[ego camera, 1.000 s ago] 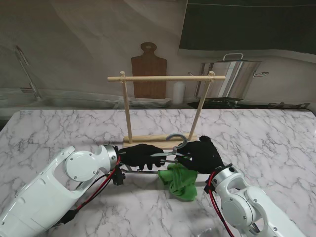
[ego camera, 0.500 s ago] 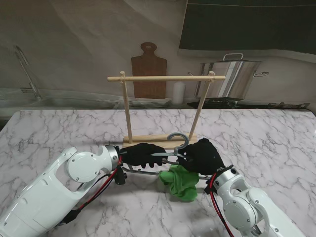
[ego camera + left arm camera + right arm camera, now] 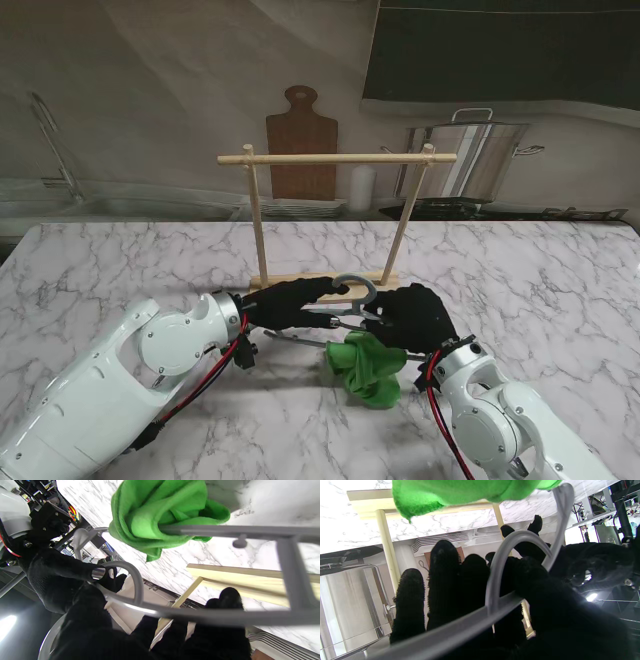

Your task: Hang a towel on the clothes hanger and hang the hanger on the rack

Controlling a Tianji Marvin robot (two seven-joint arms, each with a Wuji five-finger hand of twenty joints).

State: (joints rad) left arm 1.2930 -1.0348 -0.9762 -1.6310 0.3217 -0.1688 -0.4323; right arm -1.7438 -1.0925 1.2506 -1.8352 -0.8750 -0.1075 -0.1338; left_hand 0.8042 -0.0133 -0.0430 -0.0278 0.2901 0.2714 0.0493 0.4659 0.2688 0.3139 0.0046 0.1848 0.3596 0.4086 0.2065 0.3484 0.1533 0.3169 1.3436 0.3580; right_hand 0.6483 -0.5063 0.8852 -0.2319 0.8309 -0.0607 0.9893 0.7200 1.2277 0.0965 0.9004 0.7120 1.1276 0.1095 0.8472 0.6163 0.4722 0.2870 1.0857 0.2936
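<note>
Left hand (image 3: 290,303) opens, right hand (image 3: 415,315) grips hanger (image 3: 352,285) w/ towel (image 3: 365,365): lift level, hook over rack (image 3: 336,158) bar.

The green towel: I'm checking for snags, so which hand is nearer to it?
Right. The right hand grips the hanger just above the green towel; the left hand is open at the hanger farther left.

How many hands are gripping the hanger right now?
1. The left hand is open at the hanger on its left side; the right hand holds it on the right beside the hook, with the green towel draped over the lower bar.
</note>
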